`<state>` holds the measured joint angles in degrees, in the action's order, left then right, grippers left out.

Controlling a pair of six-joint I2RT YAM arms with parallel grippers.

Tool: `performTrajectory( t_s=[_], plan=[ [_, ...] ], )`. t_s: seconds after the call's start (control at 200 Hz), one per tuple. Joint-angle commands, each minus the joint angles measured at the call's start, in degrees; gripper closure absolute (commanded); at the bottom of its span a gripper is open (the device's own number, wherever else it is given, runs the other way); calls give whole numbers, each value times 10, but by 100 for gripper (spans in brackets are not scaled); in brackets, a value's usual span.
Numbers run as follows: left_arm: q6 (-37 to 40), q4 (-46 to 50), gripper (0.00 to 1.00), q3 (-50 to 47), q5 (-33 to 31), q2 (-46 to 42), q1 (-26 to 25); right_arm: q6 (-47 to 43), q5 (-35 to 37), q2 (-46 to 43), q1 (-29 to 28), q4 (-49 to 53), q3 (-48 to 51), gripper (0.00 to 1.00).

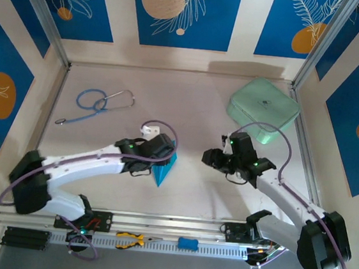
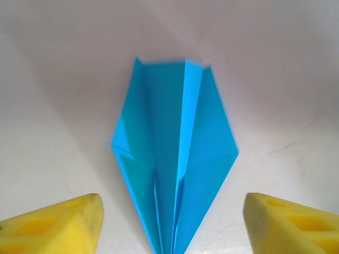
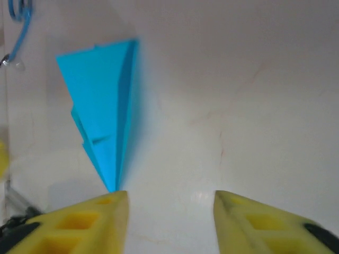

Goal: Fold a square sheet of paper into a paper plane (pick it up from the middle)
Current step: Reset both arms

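Note:
The cyan-blue paper plane (image 1: pixel 163 169) lies on the table as a pointed dart with a centre crease, its tip toward the near edge. My left gripper (image 1: pixel 164 149) hovers over its wide end. In the left wrist view the plane (image 2: pixel 175 153) lies between the yellow fingers (image 2: pixel 58 225), which stand wide apart and do not touch it; the left gripper (image 2: pixel 172 203) is open. My right gripper (image 1: pixel 212 157) is to the plane's right and open. In the right wrist view the right gripper (image 3: pixel 170 198) has bare table between its jaws, and the plane (image 3: pixel 103 106) lies beyond its left fingertip.
A mint-green case (image 1: pixel 263 110) sits at the back right. A blue-tubed stethoscope (image 1: pixel 99 103) lies at the back left. Yellow-handled pliers (image 1: pixel 131 239) and a small blue block (image 1: pixel 187 243) rest on the near rail. A small white piece is part of the left gripper.

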<state>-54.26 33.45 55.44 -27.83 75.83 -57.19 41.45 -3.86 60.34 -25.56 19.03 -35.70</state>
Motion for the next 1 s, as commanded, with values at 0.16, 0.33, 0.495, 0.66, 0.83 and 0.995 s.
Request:
performTrajectory(
  t_s=[0.16, 0.33, 0.495, 0.66, 0.83, 0.995],
  plan=[
    [232, -84, 6, -157, -102, -207, 128, -192, 297, 18, 43, -1, -66, 32],
    [406, -226, 0, -252, -83, -286, 260, -366, 345, 94, 66, -206, -7, 26],
    [458, -315, 0, -290, -53, -228, 375, -409, 279, 169, 116, -351, 28, 26],
    [527, -482, 0, -319, -36, -129, 424, -412, 143, 197, 166, -490, 76, 28],
    [546, -628, 0, -342, 11, -41, 450, -440, 71, 201, 197, -650, 151, 29],
    [549, -812, 0, -376, 96, 10, 488, -410, 57, 269, 226, -775, 184, 28]
  ],
)
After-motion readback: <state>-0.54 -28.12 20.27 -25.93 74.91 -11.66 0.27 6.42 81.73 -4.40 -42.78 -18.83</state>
